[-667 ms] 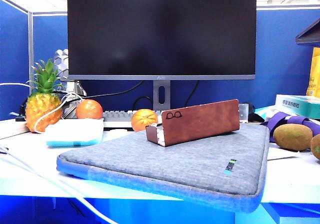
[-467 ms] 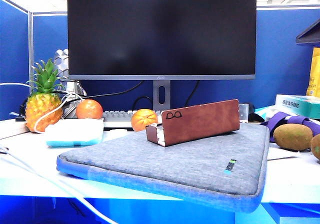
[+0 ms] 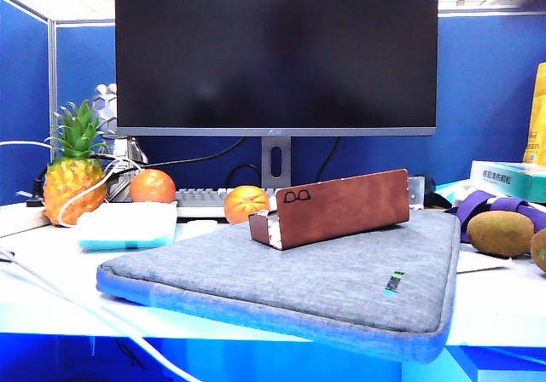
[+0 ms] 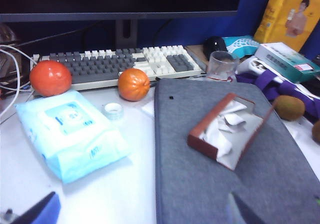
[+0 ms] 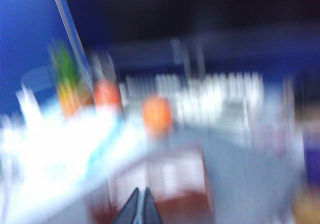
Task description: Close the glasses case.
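blue-walled desk (image 3: 34, 288); open case (image 4: 226, 130) on grey sleeve (image 3: 341, 275). left gripper (image 4: 145, 211) spread wide above the desk's front; right gripper (image 5: 140, 209) pinched together.

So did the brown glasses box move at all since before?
No. The glasses case sits in the same spot below the monitor stand, lid up.

The glasses case (image 3: 331, 207) looks like matt brown leather; the sleeve (image 3: 341, 275) under it, grey woven cloth.
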Action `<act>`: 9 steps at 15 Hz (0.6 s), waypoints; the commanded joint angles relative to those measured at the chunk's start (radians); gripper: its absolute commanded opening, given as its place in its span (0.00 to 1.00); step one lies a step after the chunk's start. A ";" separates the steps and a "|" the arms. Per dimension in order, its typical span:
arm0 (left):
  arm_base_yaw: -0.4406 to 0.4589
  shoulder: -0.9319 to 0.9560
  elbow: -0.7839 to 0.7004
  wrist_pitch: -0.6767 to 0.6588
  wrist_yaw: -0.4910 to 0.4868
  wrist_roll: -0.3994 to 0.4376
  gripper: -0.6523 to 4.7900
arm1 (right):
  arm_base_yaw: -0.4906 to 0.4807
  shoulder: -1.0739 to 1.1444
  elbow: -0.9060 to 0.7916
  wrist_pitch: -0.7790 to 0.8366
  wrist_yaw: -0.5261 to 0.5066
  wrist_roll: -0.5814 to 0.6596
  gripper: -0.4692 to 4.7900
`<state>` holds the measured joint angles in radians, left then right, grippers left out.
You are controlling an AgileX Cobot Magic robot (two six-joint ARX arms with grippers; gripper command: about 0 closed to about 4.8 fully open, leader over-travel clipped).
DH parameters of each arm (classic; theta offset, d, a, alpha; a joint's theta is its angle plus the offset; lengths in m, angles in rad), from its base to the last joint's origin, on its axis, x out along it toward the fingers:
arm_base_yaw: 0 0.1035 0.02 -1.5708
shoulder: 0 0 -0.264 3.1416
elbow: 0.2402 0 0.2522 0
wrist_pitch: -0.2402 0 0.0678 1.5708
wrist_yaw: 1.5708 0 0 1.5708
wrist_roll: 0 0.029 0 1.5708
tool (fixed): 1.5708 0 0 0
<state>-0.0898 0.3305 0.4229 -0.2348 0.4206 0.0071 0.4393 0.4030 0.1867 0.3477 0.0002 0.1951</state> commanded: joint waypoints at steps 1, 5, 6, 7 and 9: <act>0.000 0.225 0.140 0.033 0.014 0.087 0.93 | 0.000 0.212 0.134 0.043 0.004 -0.047 0.09; 0.000 0.519 0.335 -0.027 0.073 0.182 0.93 | 0.000 0.550 0.272 0.037 -0.054 -0.042 0.09; -0.001 0.587 0.363 0.001 0.119 0.203 0.93 | 0.000 0.645 0.325 -0.005 -0.113 -0.042 0.09; -0.006 0.621 0.363 0.033 0.120 0.204 0.93 | 0.000 0.700 0.360 -0.057 -0.134 -0.042 0.09; -0.008 0.676 0.363 0.054 0.122 0.253 0.93 | 0.000 0.773 0.397 -0.120 -0.161 -0.042 0.09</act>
<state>-0.0952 0.9958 0.7765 -0.2012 0.5354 0.2230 0.4389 1.1614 0.5720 0.2516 -0.1352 0.1528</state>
